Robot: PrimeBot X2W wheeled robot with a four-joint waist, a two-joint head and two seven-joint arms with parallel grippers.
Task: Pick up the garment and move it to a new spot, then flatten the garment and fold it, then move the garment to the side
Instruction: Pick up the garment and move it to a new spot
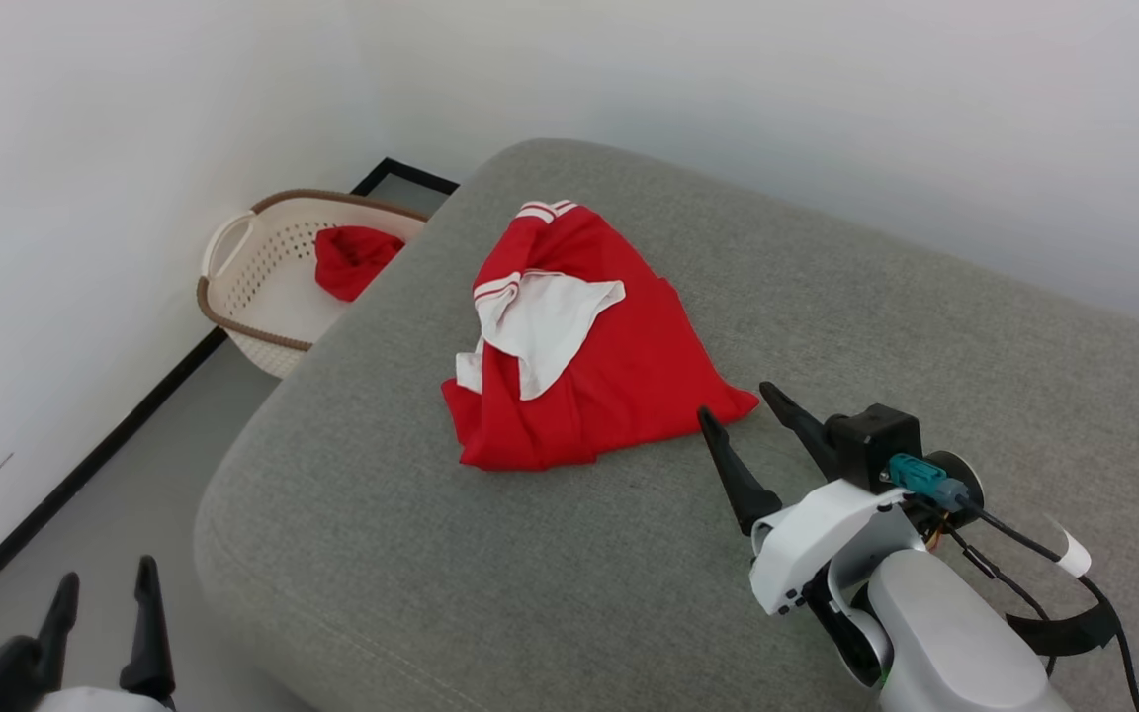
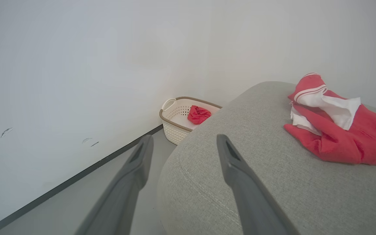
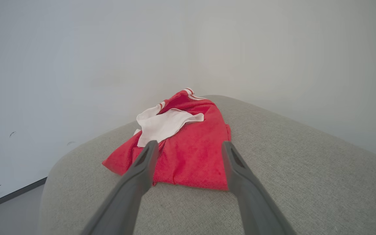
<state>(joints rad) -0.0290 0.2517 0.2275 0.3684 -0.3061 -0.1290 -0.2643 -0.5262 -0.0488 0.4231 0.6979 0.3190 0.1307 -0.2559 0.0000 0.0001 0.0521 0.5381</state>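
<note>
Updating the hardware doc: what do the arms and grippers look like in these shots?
Right gripper: two long, dark, tapering fingers on a white housing, black block with a teal connector, black cables, pale grey forearm. Left gripper: same dark fingers, dark base.

Brightly and evenly lit, soft and diffuse off pale walls (image 1: 827,99). Faint shadow beneath crumpled bright red jersey shirt (image 1: 629,386) on grey upholstered cushion (image 1: 431,554). Crisp in head view; long dark fingers (image 2: 240,182) blurred near wrist lenses, edges bowed by wide-angle.
</note>
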